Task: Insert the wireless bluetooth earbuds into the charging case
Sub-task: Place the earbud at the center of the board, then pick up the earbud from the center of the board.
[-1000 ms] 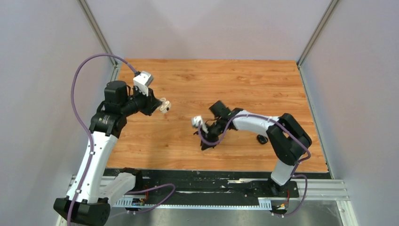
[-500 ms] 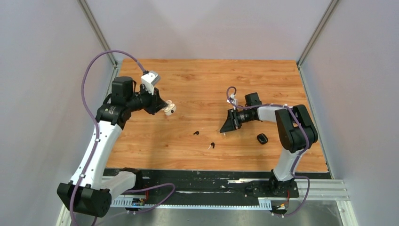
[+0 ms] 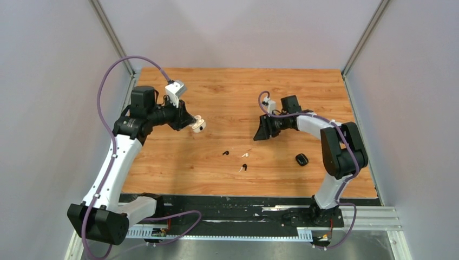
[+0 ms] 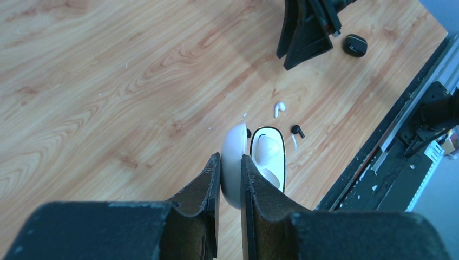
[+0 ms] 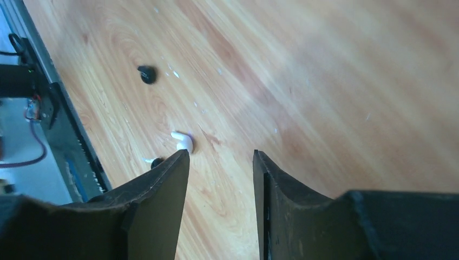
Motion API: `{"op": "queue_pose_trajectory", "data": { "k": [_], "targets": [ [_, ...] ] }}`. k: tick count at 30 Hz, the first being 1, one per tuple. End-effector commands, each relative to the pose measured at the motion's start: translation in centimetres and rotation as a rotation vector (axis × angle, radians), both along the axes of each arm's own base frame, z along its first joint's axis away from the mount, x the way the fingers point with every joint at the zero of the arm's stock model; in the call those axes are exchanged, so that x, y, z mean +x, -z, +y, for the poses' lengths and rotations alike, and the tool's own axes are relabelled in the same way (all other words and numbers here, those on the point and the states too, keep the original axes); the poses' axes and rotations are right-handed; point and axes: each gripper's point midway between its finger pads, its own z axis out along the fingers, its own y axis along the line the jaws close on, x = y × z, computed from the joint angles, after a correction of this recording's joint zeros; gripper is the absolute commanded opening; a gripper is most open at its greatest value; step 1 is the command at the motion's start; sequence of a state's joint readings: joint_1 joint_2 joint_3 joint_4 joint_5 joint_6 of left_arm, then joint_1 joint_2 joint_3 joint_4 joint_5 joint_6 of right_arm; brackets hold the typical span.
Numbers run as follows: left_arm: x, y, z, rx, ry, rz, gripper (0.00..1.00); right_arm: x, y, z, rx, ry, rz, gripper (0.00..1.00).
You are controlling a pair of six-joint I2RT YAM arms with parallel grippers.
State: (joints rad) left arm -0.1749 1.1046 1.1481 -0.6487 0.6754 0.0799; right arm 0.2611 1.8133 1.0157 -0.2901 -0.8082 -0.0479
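Note:
My left gripper (image 4: 230, 157) is shut on the lid of the open white charging case (image 4: 234, 162), held above the table's left side (image 3: 198, 125). A white earbud (image 4: 267, 149) sits in the case's body. On the wood between the arms lie a white earbud (image 3: 244, 155), a black earbud (image 3: 225, 153), and another black earbud (image 3: 244, 167) with a white stem beside it. My right gripper (image 3: 261, 131) hovers up and to the right of them, open and holding nothing. In the right wrist view its jaws (image 5: 221, 157) stand apart over bare wood, with the white earbud (image 5: 184, 140) just beyond its left finger.
A small black case (image 3: 301, 159) lies shut on the wood near the right arm, also in the left wrist view (image 4: 354, 45). The black rail (image 3: 233, 208) runs along the table's near edge. Grey walls close in both sides.
The right gripper has swung up and to the right, away from the earbuds, and opened. A white earbud now shows on the wood. The left arm has carried the case slightly right.

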Motion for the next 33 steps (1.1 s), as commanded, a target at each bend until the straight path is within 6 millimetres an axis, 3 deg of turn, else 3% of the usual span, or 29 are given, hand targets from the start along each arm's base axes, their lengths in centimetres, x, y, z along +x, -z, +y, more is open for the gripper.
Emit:
{"op": "queue_pose_trajectory", "data": {
  "k": [1,4,8,11,13,16,19,27,33],
  "targets": [
    [1.0,-3.1,0.2,-0.029,-0.045,-0.095,0.00,1.4,-6.3,1.3,-0.022,-0.205,-0.311,0.42],
    [1.3,-3.6,0.4,-0.031,-0.065,-0.108,0.00,0.3,-6.2,2.2,-0.045,-0.271,-0.318,0.33],
    [1.9,-4.3,0.6,-0.022,-0.080,-0.130,0.00,-2.1,-3.6,3.9,-0.155,-0.267,-0.255,0.37],
    [2.1,-4.6,0.6,-0.022,-0.085,-0.138,0.00,-2.6,-1.0,4.3,-0.260,-0.128,-0.174,0.36],
    [2.2,-4.8,0.7,-0.023,-0.089,-0.139,0.00,-2.4,-0.2,4.4,-0.295,-0.050,-0.133,0.42],
    [2.0,-4.9,0.8,-0.021,-0.097,-0.142,0.00,-2.3,0.1,4.5,-0.322,0.019,-0.091,0.43],
    [1.8,-4.8,0.9,-0.017,-0.101,-0.139,0.00,-2.2,0.5,4.3,-0.343,0.060,-0.066,0.34],
    [1.7,-4.4,1.0,-0.010,-0.103,-0.127,0.00,-5.1,1.6,4.9,-0.344,0.022,-0.005,0.32],
    [1.9,-4.1,0.9,-0.015,-0.101,-0.123,0.00,-5.6,1.9,4.7,-0.360,0.057,0.012,0.34]
  ]
}}
